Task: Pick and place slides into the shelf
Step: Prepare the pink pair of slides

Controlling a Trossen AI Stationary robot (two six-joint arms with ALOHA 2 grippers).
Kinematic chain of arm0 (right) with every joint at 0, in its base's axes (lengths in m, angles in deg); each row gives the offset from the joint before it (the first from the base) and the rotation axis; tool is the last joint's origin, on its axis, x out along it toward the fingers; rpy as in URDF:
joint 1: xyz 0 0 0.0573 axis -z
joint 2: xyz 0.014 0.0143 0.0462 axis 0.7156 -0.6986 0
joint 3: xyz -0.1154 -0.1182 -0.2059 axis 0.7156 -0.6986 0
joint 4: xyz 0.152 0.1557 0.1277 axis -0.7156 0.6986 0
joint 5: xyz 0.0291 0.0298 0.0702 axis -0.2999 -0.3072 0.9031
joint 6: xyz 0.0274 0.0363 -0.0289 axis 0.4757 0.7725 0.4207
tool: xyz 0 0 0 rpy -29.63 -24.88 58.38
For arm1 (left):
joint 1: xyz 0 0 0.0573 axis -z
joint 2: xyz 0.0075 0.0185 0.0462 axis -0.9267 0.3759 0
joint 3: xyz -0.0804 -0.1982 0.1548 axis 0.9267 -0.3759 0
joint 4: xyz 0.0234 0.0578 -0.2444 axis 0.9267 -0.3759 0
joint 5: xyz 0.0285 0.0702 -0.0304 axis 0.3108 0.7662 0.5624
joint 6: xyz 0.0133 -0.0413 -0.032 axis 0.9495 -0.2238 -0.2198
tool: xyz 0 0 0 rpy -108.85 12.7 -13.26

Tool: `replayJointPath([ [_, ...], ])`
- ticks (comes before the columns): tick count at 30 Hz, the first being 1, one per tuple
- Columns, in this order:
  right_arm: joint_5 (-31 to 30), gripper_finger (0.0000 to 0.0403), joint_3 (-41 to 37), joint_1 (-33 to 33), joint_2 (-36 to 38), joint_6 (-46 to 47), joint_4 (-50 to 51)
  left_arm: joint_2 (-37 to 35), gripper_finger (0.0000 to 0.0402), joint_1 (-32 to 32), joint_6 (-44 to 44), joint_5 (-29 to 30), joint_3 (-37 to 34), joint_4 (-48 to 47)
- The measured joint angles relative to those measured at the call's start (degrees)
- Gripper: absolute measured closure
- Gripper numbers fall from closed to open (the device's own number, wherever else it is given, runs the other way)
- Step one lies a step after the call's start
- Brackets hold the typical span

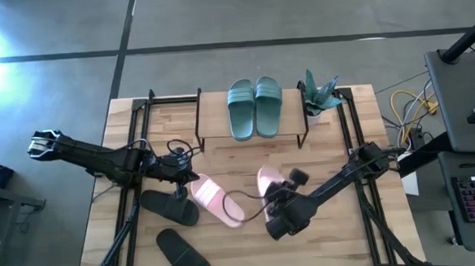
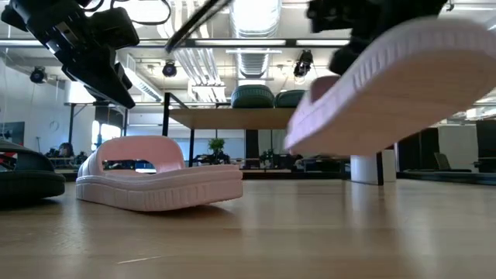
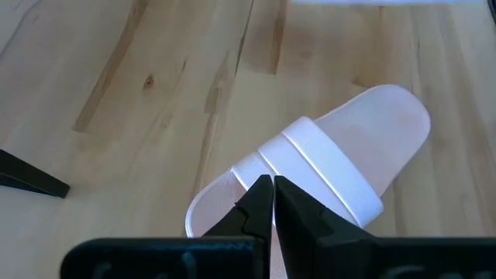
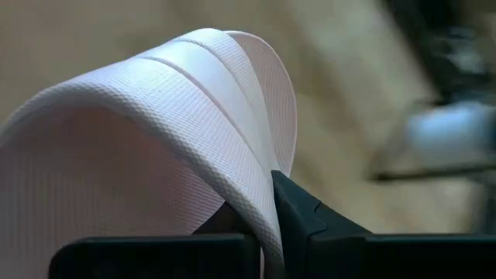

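**Low view: pink slide off the tabletop in the right claw**

Low view shows us one pale pink slide [image 2: 387, 85] tilted in the air, clear of the tabletop [image 2: 310, 232], with the right claw [image 4: 267, 225] clenched on its strap. Its partner, the second pink slide [image 1: 217, 201], lies flat on the boards just below the left claw [image 3: 273, 203], which hangs clenched and empty over that strap. Two teal-green slides [image 1: 254, 106] already sit side by side on the shelf [image 1: 213, 126]; two black slides [image 1: 170, 208] lie near the left arm.

We judge the main risk to be the thin grip: the claw pinches only the strap's edge, so the dangling sole could swing, slip free, or catch the shelf board on the way in. Space beside the teal pair looks tight, so a nudge could shift them.

We can read no brand, label or writing anywhere.
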Motion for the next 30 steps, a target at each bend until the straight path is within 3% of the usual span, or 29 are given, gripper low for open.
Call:
replayJointPath([
  [3, -2.03, 0.0390, -0.59, 0.51, -0.37, 2.29, 3.66, 0.00, 0.0402, 0.00, 0.28, 0.09, 0.00, 0.00],
  [9, -3.77, 0.0390, -4.30, 3.61, -0.44, -5.69, 4.46, 0.25, 0.0402, 0.00, 0.27, 0.20, 0.00, 0.06],
  [16, -4.02, 0.0390, -10.80, 8.62, -0.37, -0.04, 5.42, 0.35, 0.0402, -0.04, 0.27, 0.22, -0.02, 0.02],
  [22, -3.95, 0.0390, -14.32, 10.62, -0.35, -0.58, 5.54, 0.33, 0.0402, -0.04, 0.25, 0.22, -0.02, -0.01],
  [30, 2.56, 0.0384, -14.79, 11.63, -0.37, -1.10, 5.04, 0.33, 0.0402, -0.02, 3.56, 0.24, -0.02, -0.02],
])
